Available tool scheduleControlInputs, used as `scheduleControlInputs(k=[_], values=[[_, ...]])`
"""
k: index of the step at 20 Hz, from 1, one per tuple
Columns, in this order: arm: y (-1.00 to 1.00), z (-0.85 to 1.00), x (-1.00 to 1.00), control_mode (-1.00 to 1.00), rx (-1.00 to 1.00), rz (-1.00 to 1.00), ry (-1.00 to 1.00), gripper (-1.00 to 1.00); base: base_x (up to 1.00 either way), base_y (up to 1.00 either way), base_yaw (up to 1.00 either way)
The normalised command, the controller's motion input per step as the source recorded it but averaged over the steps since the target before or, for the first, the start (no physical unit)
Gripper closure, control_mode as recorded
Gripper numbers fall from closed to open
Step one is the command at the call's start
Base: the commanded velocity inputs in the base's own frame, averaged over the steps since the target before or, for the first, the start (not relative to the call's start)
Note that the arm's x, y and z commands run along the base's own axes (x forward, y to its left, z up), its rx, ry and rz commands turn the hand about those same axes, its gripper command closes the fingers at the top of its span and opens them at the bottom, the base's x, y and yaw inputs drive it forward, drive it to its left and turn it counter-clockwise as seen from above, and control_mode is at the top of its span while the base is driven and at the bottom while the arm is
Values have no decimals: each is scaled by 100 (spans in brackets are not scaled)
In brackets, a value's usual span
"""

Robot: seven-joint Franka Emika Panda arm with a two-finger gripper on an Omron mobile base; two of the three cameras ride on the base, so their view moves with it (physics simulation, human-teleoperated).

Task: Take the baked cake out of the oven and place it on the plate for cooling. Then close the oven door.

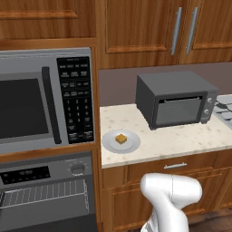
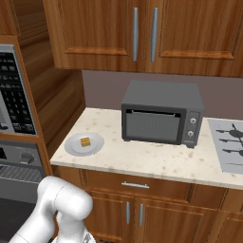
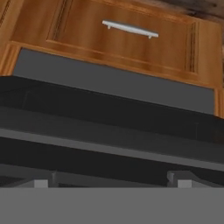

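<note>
Microwave keypad (image 1: 75,99) labels too blurred; nothing legible anywhere.

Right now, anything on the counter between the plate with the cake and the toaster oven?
Nothing. In both base views that stretch of counter is bare between the plate, with the cake on it, and the toaster oven.
</note>
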Motion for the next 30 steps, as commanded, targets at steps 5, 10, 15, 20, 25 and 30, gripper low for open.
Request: scheduleControlInputs(k=[5, 10, 15, 20, 25, 30], values=[[-11, 0, 70, -100, 0, 0, -5, -100, 0, 0, 0], [-12, 0, 71, -100, 0, 0, -6, -100, 0, 0, 0], [-13, 0, 72, -100, 0, 0, -8, -100, 0, 0, 0], [-14, 0, 72, -100, 0, 0, -12, -100, 0, 0, 0], [-16, 0, 73, -100, 0, 0, -14, -100, 0, 0, 0], [-18, 3, 75, -100, 1, 0, -11, -100, 0, 0, 0]])
